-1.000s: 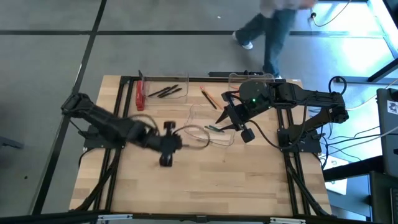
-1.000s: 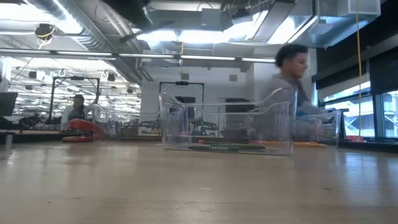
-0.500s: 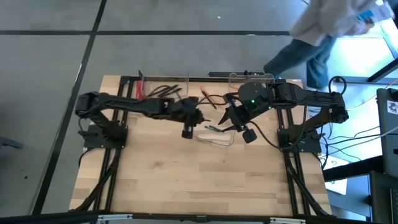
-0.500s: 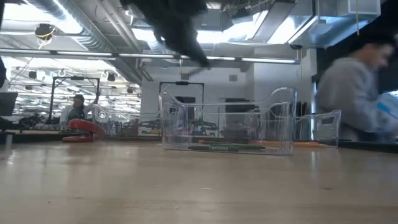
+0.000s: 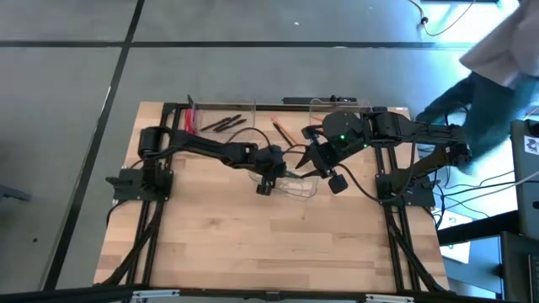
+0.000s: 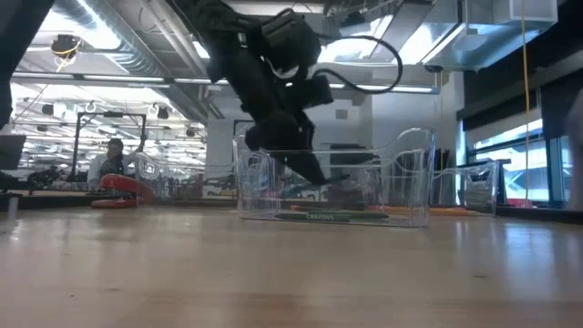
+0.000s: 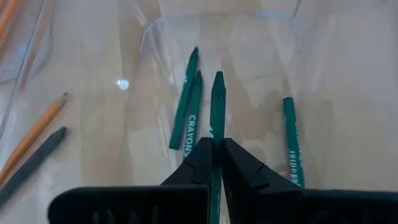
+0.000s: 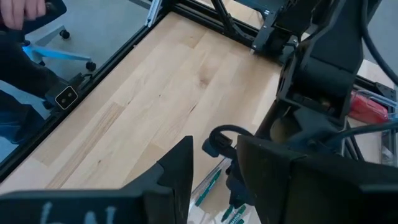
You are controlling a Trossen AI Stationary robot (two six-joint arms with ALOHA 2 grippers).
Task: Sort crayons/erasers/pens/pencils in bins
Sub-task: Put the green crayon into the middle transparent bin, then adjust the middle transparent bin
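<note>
My left gripper (image 7: 211, 163) is clamped on a crayon (image 7: 216, 118), hanging over the middle bin (image 7: 155, 37) where three crayons already lie. Next I should spread the fingers and drop it in. My right gripper (image 5: 313, 160) waits partly open, empty, beside that bin.

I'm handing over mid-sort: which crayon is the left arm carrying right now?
Find the clear bin at the table's middle. The left gripper hangs over it, shut on a green crayon. Unlike the three crayons lying flat in the bin, this one sticks out from between the fingers.
</note>
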